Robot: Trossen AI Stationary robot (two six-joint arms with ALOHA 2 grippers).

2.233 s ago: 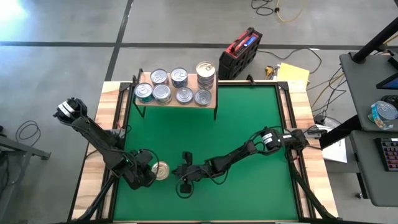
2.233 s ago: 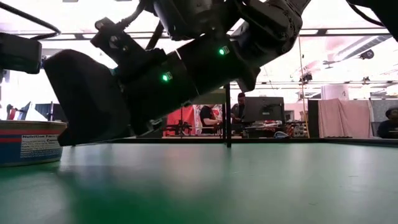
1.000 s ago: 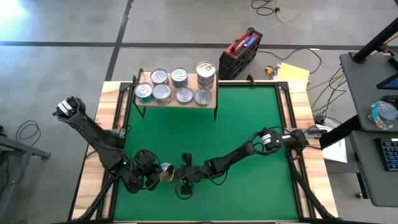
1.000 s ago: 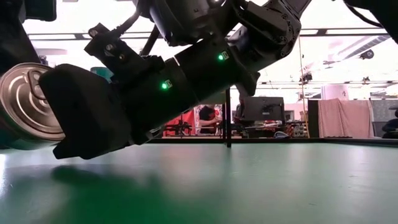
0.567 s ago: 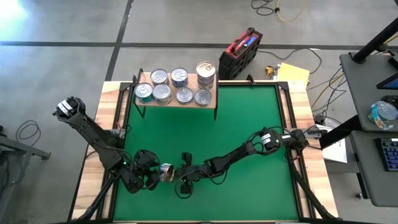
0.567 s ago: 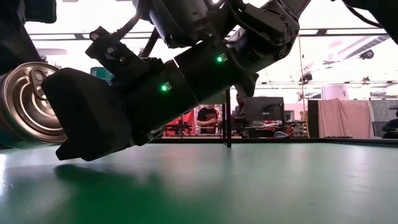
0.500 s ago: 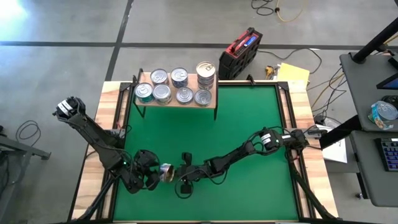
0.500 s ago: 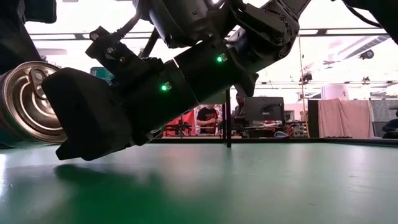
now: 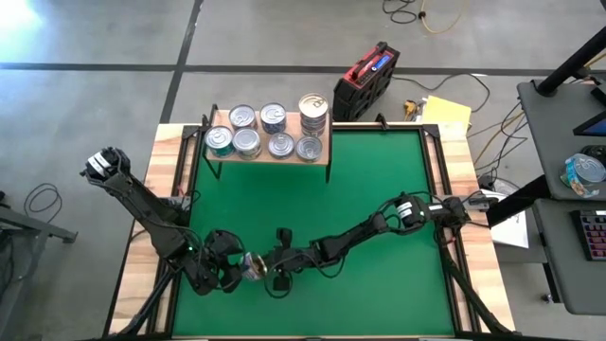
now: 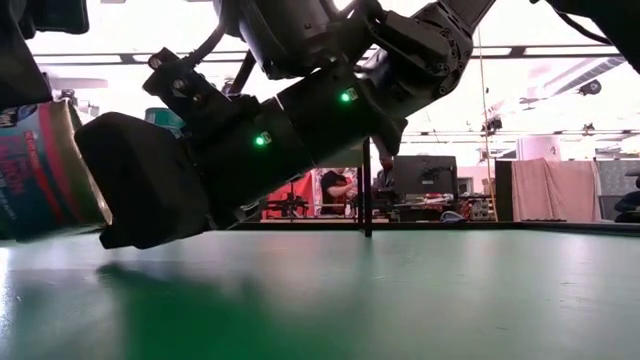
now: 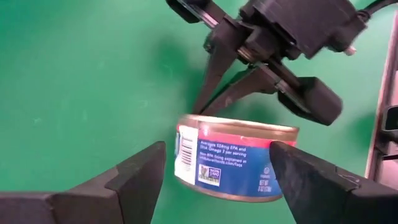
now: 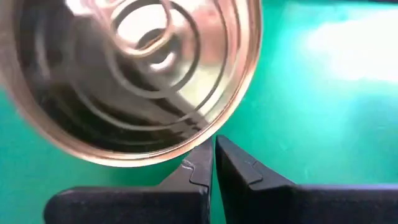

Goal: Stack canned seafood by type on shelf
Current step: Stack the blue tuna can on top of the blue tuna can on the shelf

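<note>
A round tin [image 11: 236,165] with a blue-and-red label hangs tilted just above the green mat [image 9: 379,189], near its front left. My left gripper [image 11: 217,149] is open, one finger on either side of the tin's wall. My right gripper [image 12: 213,146] is shut and reaches in from the table's right toward the tin's metal end. The shelf [image 9: 327,156], a small wooden board on thin black legs, stands at the mat's far edge. Several tins sit on it, with a short stack [image 9: 312,112] at its right end. My left gripper has one finger [image 11: 292,174] lying against the tin's side wall in the wrist view, and a gap shows at the other finger. Whether it touches the tin I cannot tell. My right gripper meets the rim of the tin's ringed metal end [image 12: 205,140] with its shut fingertips. They come in nearly level from the table's right.
Both arms crowd the mat's front left, and the mat's middle and right are bare green. A red-and-black case [image 9: 371,80] and yellow papers [image 9: 445,112] lie beyond the table's far edge. People sit in the room behind [image 10: 335,190].
My left gripper has opened around the tin. The tin has turned: a second ago its shiny end showed in the low view, and now its labelled side wall shows there, tilted. My left gripper has risen and shifted a little; my right arm has kept its place.
</note>
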